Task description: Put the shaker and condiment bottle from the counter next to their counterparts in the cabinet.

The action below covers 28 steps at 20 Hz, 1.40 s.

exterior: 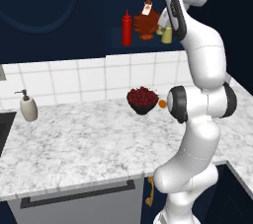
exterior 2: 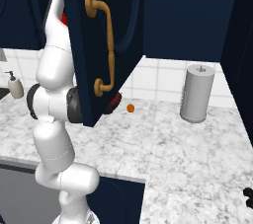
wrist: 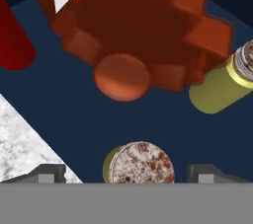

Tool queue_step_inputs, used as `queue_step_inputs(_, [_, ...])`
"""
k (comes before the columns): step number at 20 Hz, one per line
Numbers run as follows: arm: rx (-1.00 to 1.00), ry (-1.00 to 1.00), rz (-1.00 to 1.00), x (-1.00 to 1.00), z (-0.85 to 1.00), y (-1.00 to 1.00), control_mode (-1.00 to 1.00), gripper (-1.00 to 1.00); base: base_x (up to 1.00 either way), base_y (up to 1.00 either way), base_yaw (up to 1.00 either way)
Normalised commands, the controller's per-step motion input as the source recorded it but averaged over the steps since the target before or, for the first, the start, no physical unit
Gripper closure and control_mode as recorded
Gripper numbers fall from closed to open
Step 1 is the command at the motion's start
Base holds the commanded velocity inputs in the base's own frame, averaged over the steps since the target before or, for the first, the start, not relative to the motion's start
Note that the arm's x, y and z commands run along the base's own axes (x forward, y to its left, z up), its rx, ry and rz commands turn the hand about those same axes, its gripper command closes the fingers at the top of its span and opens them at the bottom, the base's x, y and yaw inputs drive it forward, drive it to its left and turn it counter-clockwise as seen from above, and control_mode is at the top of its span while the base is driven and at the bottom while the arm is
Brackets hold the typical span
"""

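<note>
Red condiment bottle (exterior: 127,28), olive shaker (wrist: 140,165) upright on cabinet (exterior: 113,38) shelf, beside brown bottle (exterior: 146,23).

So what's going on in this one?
The white arm is reaching up into the dark navy wall cabinet. Its gripper stands open around a small olive-yellow shaker with a speckled cap on the shelf, next to a squat brown bottle and a second yellow shaker. The slim red squeeze bottle is already on the shelf too.
</note>
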Motion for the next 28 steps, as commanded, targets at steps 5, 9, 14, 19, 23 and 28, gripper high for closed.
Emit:
queue_step_inputs(5, [-0.01, -0.07, 0.09, -0.07, 0.87, 0.11, -1.0, -1.0, 0.0, 0.0, 0.0])
queue_step_inputs(9, [-0.15, -0.07, -0.02, -0.38, -0.09, 0.61, -1.0, -1.0, 0.0, 0.0, 0.0])
queue_step_inputs(14, [-0.17, -0.04, -0.2, -0.95, -0.83, 0.97, -1.0, -1.0, 0.0, 0.0, 0.0])
queue_step_inputs(19, [-0.05, -0.05, -0.12, -0.49, -0.28, 0.59, -1.0, -1.0, 0.0, 0.0, 0.0])
queue_step_inputs(23, [-0.04, 0.0, -0.04, -0.22, -0.16, 0.27, -1.0, -1.0, 0.0, 0.0, 0.0])
queue_step_inputs(28, [0.0, -0.08, -0.17, -1.0, -0.88, 0.03, -1.0, -1.0, 0.0, 0.0, 0.0])
